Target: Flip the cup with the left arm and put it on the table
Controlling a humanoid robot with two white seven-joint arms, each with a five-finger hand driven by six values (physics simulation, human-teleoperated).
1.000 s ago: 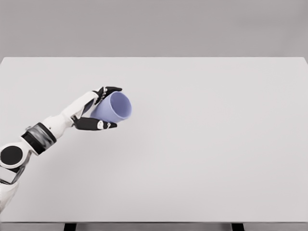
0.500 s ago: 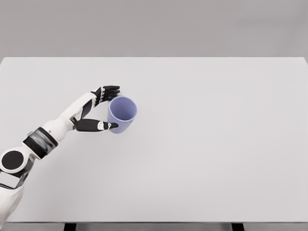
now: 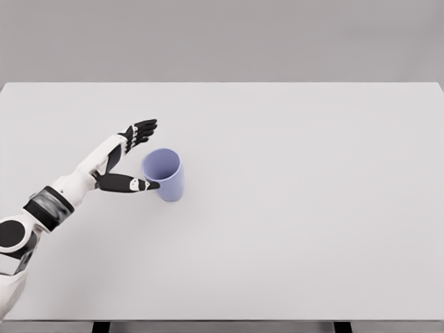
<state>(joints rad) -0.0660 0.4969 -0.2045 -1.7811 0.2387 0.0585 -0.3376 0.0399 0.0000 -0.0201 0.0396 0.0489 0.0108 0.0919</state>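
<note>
The left robot hand (image 3: 132, 156) hangs low over the pale tabletop (image 3: 312, 208), its black fingers (image 3: 142, 129) spread wide and the thumb reaching forward, holding nothing. Just to the right of the palm, the lilac cup (image 3: 164, 174) stands upright on the tabletop, mouth up, with the thumb tip at or almost at its wall; contact cannot be confirmed. The right arm is out of view.

The risk, as it looks here: that thumb sits so close that a sideways pull-away could nudge the cup, tipping or sliding it.

Compared with a second earlier, when the cup lay tilted in a closed grasp above the surface, it is now set down upright and the fingers have opened off it, the upper ones drawn back left.
</note>
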